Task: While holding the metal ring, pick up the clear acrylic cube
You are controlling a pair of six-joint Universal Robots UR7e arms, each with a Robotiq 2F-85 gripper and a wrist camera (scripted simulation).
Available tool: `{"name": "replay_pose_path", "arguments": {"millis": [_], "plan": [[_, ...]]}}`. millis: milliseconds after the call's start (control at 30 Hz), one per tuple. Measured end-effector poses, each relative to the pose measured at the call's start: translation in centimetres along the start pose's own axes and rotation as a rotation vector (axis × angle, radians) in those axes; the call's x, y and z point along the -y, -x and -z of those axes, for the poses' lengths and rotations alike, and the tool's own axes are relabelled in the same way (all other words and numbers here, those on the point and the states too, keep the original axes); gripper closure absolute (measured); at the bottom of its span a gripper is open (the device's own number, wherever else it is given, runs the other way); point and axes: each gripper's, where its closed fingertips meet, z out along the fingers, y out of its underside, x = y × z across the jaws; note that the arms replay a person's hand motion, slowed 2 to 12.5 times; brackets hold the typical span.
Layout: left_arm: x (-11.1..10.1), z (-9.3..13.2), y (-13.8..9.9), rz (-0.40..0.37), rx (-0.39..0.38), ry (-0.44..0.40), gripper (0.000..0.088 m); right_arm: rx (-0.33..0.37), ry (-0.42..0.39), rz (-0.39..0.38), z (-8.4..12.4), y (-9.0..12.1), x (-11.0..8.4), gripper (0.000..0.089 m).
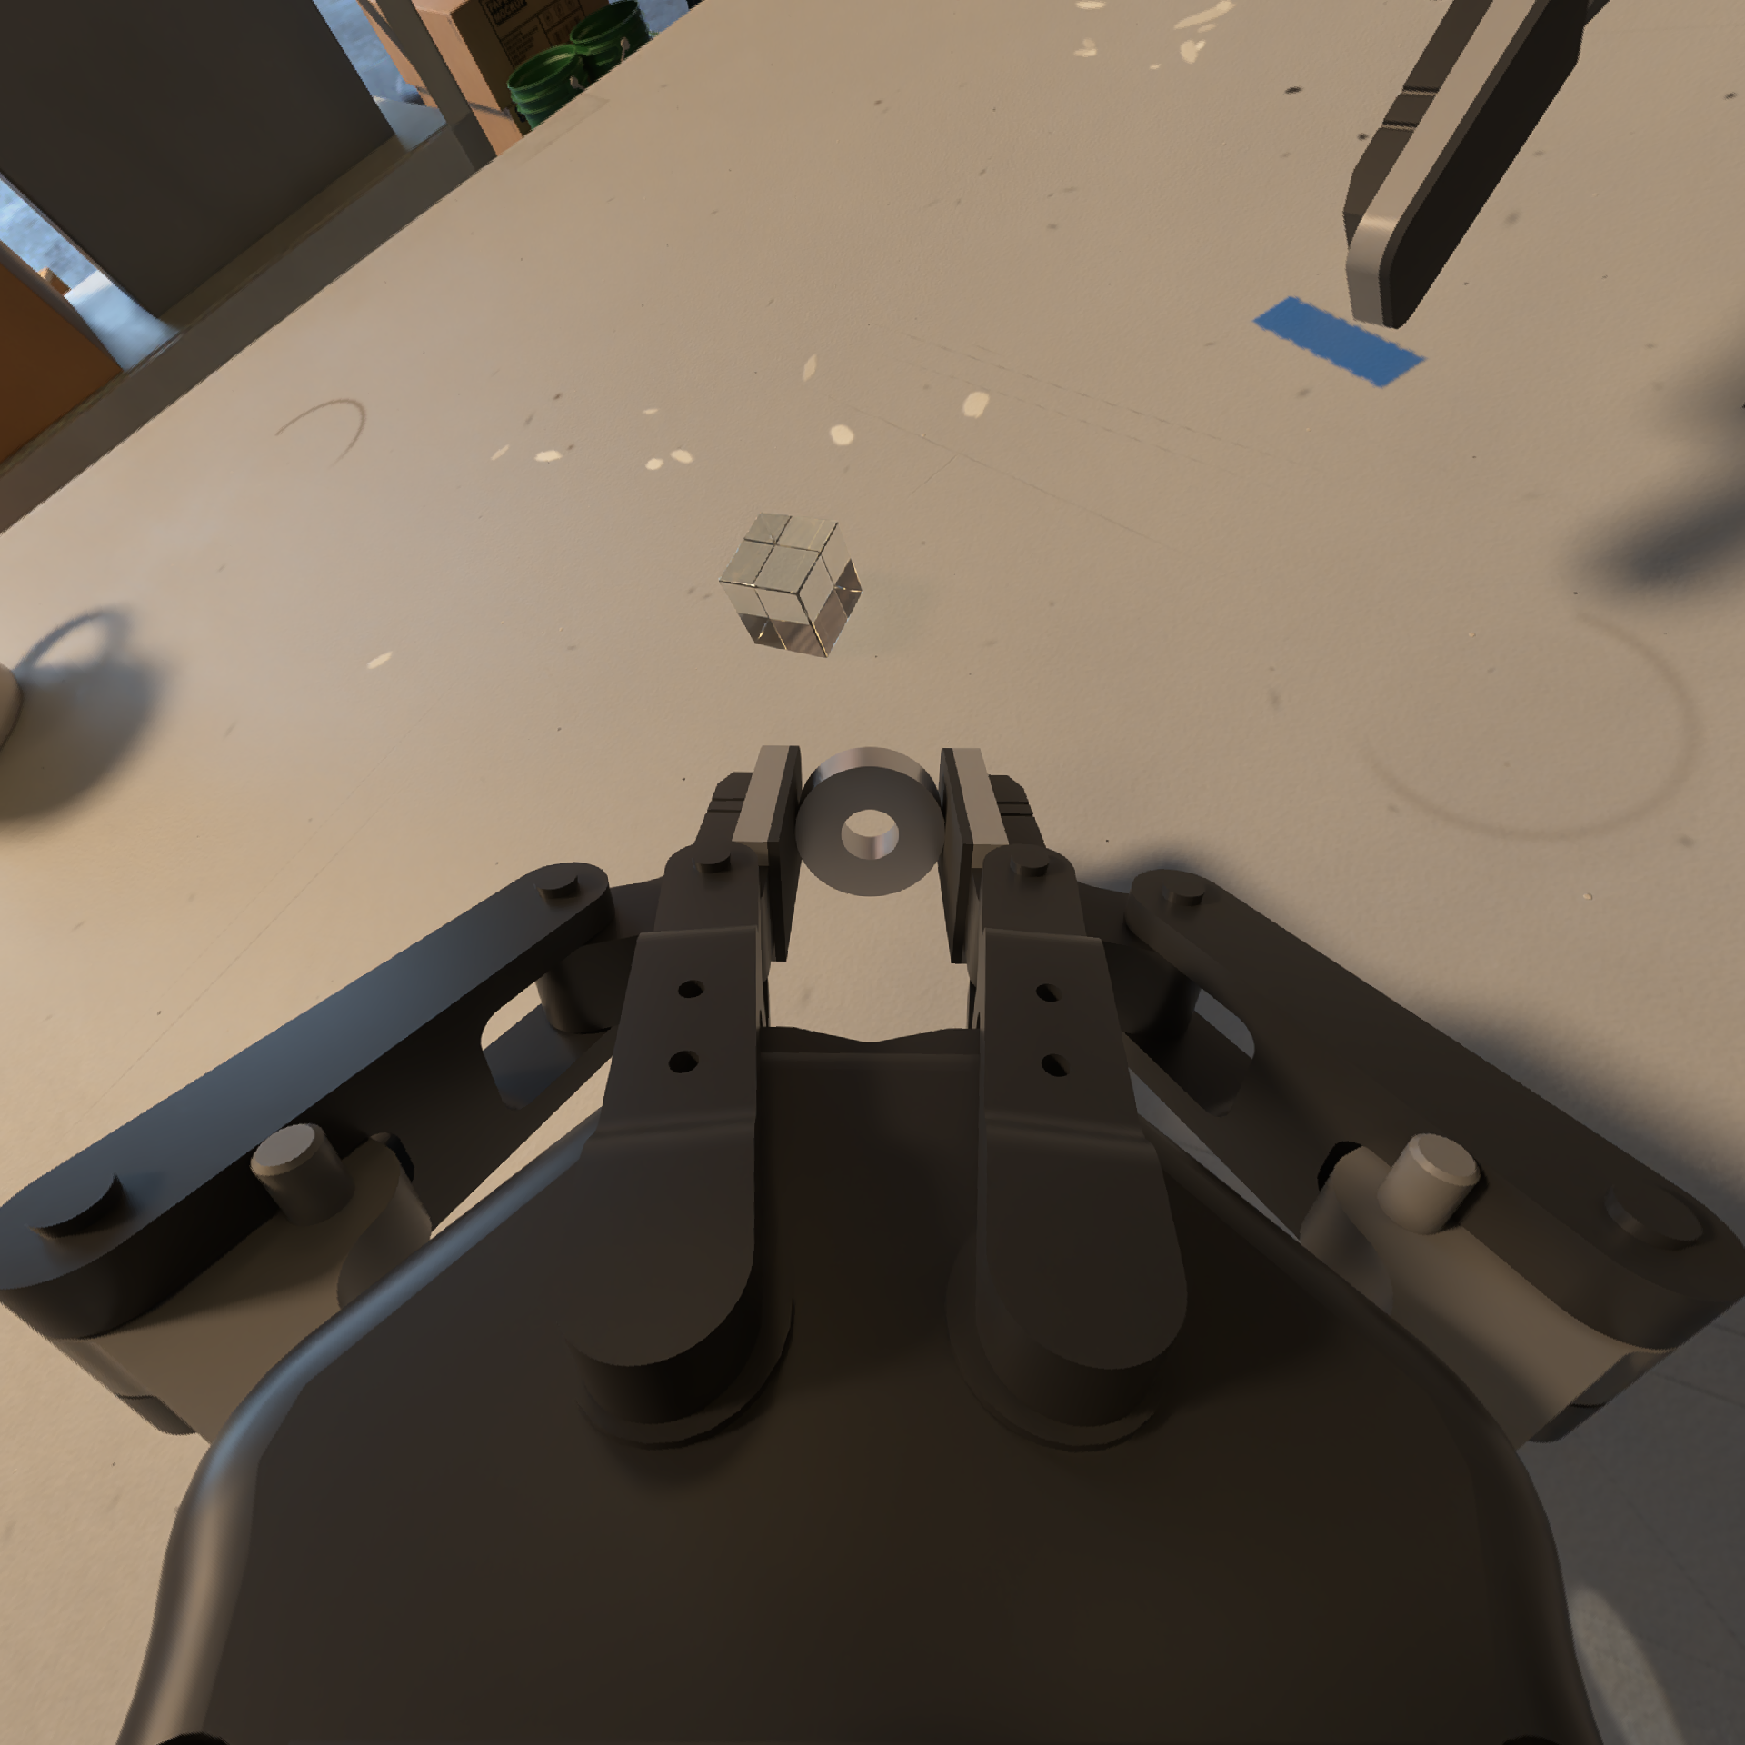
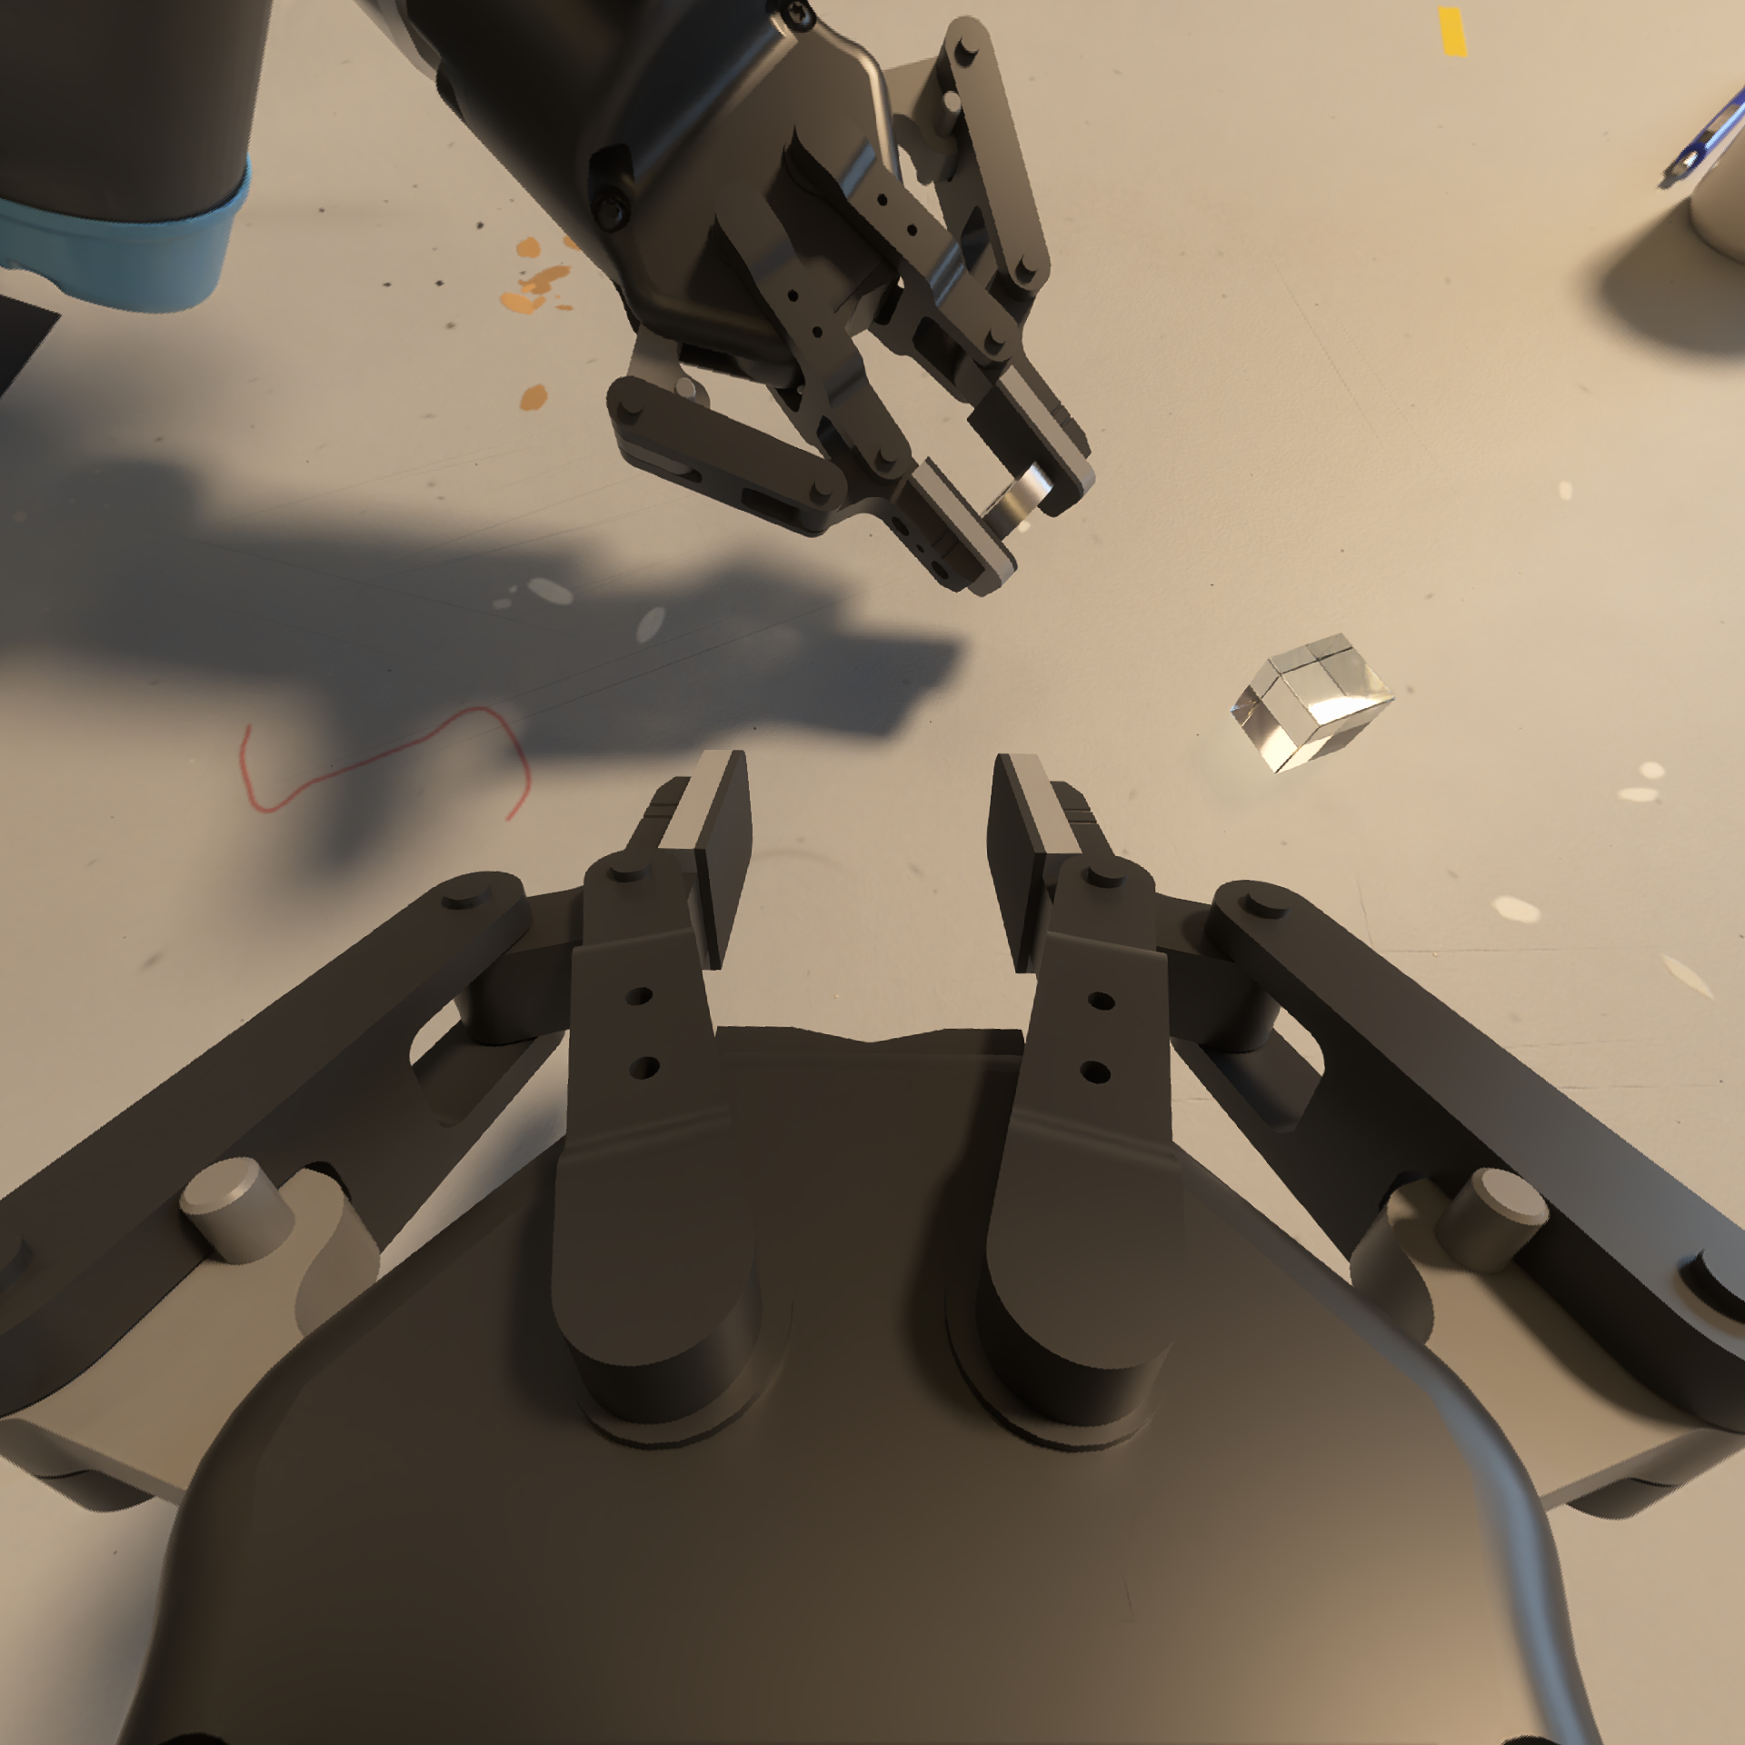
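Note:
My left gripper point(image 1: 870, 784) is shut on the grey metal ring point(image 1: 870, 820), held between its pads above the table; it also shows in the right wrist view point(image 2: 1024, 524) with the ring point(image 2: 1018, 496). The clear acrylic cube point(image 1: 791, 584) rests on the beige table ahead of the left gripper. In the right wrist view the cube point(image 2: 1311, 702) lies to the right of and beyond my right gripper point(image 2: 869, 788), which is open and empty above the table. One finger of the right gripper shows at the upper right of the left wrist view point(image 1: 1416, 217).
A blue tape patch point(image 1: 1337, 340) lies on the table point(image 1: 1133, 567) near the right gripper's finger. A white cup point(image 2: 1719, 217) stands at the far right, with a pen in it. A red scribble point(image 2: 378, 765) and paint spots mark the table. Boxes and green buckets point(image 1: 567, 66) stand beyond the edge.

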Motion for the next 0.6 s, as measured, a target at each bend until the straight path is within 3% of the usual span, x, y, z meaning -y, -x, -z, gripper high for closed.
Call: {"name": "replay_pose_path", "arguments": {"millis": [600], "plan": [[0.00, 0.00, -0.01, -0.002, 0.001, 0.000, 0.0622, -0.034, -0.002, -0.012, -0.16, -0.15, 0.09, 0.0481]]}}
